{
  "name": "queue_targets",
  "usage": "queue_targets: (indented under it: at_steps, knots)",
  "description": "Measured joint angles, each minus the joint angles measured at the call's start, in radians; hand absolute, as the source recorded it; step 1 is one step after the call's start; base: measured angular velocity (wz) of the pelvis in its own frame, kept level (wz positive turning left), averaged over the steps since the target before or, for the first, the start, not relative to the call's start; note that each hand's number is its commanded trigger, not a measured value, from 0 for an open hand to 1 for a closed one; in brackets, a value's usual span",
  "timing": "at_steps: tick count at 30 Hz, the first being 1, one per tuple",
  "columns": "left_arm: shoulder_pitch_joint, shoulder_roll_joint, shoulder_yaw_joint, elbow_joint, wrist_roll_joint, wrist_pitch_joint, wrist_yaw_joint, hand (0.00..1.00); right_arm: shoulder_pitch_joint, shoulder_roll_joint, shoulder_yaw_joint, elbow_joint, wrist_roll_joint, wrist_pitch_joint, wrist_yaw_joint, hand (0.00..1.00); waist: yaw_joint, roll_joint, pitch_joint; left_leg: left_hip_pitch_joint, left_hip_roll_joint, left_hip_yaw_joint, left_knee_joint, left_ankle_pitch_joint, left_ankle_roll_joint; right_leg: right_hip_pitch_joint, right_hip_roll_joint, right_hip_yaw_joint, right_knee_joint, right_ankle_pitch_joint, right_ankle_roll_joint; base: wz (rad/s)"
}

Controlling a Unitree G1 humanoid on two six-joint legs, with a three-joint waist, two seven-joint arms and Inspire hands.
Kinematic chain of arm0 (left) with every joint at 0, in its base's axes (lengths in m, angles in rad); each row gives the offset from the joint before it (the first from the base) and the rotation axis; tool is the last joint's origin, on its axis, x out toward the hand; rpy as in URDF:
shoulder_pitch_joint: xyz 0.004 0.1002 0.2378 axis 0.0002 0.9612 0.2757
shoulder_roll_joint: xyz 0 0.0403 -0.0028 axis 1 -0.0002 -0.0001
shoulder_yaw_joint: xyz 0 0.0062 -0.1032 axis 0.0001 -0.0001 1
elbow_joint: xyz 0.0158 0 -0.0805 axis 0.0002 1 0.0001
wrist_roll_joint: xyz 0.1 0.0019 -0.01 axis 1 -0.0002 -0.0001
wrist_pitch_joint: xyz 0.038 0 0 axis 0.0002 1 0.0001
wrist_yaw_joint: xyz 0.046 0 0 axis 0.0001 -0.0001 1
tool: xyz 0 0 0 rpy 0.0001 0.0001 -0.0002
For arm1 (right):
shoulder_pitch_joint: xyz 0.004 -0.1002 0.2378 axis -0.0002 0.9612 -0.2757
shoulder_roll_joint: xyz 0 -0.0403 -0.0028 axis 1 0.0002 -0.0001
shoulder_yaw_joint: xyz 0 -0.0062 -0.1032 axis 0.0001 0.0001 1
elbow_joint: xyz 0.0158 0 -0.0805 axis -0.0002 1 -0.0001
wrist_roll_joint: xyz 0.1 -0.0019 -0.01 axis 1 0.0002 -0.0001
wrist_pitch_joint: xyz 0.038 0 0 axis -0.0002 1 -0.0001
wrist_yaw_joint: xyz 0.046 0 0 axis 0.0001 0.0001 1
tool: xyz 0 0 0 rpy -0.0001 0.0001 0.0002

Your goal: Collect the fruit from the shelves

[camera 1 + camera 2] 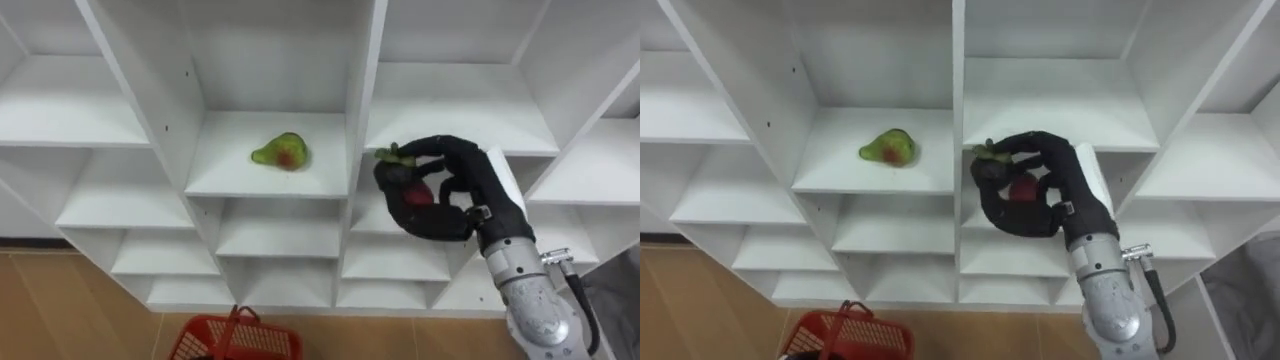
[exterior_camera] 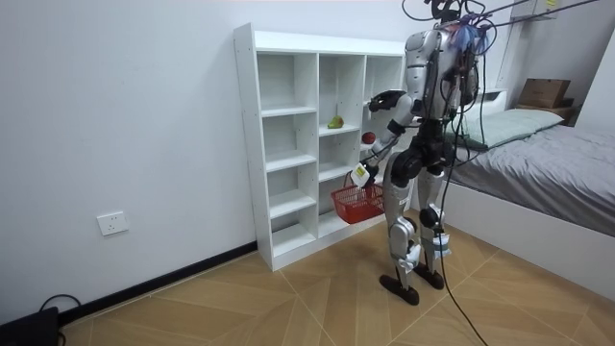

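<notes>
Right hand (image 1: 1062, 172) curled round dark fruit (image 1: 1022, 189) with green top, up in front of white closet (image 1: 958, 60). Pear (image 1: 888, 149) lay on middle shelf. Left hand (image 2: 363, 179) low by red basket (image 1: 855, 340); grip shut on its handle.

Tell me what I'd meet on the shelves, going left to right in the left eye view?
First the green pear → the white upright divider → the right hand, curled round a dark fruit, with a red fruit on the shelf behind it.
</notes>
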Motion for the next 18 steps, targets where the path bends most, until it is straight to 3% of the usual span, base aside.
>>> queue_targets:
  at_steps: [6,10,11,18]
  knots:
    - [-0.021,0.007,-0.046,-0.031,-0.01,-0.001,-0.024,1.0,-0.001,0.004,0.067,0.045,-0.006,0.0,0.004,1.0,0.002,-0.022,0.0048,-0.017,0.0,-0.003,0.011,0.0,0.0,-0.007,-0.001,-0.005,-0.002,0.0,0.0,0.02]
    - [-0.053,0.007,-0.052,-0.039,-0.038,-0.001,-0.036,1.0,-0.003,0.005,0.117,0.121,-0.036,0.0,0.032,1.0,0.006,-0.015,0.0067,-0.036,0.0,-0.009,0.016,0.0,0.0,-0.024,0.0,-0.007,0.0,0.001,-0.002,0.02]
    - [-0.062,0.007,-0.052,-0.039,-0.038,-0.001,-0.039,1.0,-0.003,0.005,0.118,0.133,-0.042,0.001,0.049,1.0,0.008,-0.009,0.0103,-0.041,0.001,-0.011,0.017,0.001,0.001,-0.027,0.0,-0.009,0.0,0.002,-0.003,0.04]
    - [-0.082,0.003,-0.059,-0.084,-0.057,-0.001,-0.057,1.0,-0.01,0.005,0.13,0.214,-0.077,0.015,0.083,1.0,0.007,0.005,0.0062,-0.091,0.002,-0.013,0.033,0.003,0.0,-0.072,-0.002,-0.016,0.009,0.003,-0.004,0.01]
